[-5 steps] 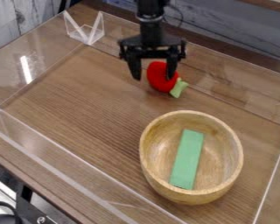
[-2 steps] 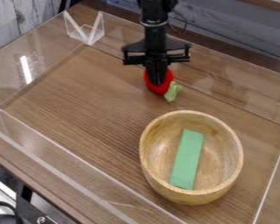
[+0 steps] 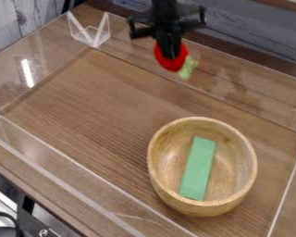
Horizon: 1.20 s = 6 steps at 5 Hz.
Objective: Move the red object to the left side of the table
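Claw: gripper point(image 3: 172, 48) pointing almost straight down at the far side of the table; fingers pressed in on the red object, pinching it from above.
Red object: red object point(image 3: 173, 61) hangs in that pinch, clear of the table point(image 3: 89, 102); pale green stub juts to the lower right; position is far and about centre, not yet on the left side.
Risk, slip: round, glossy surface and a narrow bite; judged liable to squirt out in a quick sideways carry; it would then roll freely on the smooth wood.
Risk, release: dropped from height it could bounce or roll back rightward; set down low, well inside the left wall.
Risk, collision: clear acrylic walls point(image 3: 27, 69) and the small clear stand point(image 3: 89, 30) at the far left lie near the likely path; both are hard to see.
Container: wooden bowl point(image 3: 155, 153), near right, upright, well apart from the claw.
Contents: one flat green block point(image 3: 200, 168) lying on the bowl's floor; nothing else seen in it.
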Tool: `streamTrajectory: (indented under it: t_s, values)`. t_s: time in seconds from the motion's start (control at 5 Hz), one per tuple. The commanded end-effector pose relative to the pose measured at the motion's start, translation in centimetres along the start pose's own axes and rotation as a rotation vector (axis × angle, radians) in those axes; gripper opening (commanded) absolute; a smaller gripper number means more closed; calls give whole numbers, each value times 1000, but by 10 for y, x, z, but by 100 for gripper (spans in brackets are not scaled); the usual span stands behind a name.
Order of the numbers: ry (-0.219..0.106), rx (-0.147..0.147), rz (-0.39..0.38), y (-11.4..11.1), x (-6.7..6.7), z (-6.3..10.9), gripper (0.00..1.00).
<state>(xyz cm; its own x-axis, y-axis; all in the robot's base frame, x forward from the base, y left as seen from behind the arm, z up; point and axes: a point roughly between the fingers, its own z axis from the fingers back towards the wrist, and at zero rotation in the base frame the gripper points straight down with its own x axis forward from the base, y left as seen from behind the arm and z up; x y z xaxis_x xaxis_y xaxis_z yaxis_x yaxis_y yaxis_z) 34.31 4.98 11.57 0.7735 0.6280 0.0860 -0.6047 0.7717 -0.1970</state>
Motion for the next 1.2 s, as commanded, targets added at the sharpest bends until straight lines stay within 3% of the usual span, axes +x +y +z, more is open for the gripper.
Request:
streamTrajectory:
  t_s: [0.0, 0.2, 0.4, 0.8, 1.0]
  values:
    - [-113, -40, 63, 0, 22, 33, 0]
    - [-129, -16, 123, 3, 25, 24, 0]
    - [-135, 2, 157, -2, 18, 19, 0]
    - [-164, -1, 171, 38, 26, 20, 0]
    - [-181, -13, 194, 65, 34, 34, 0]
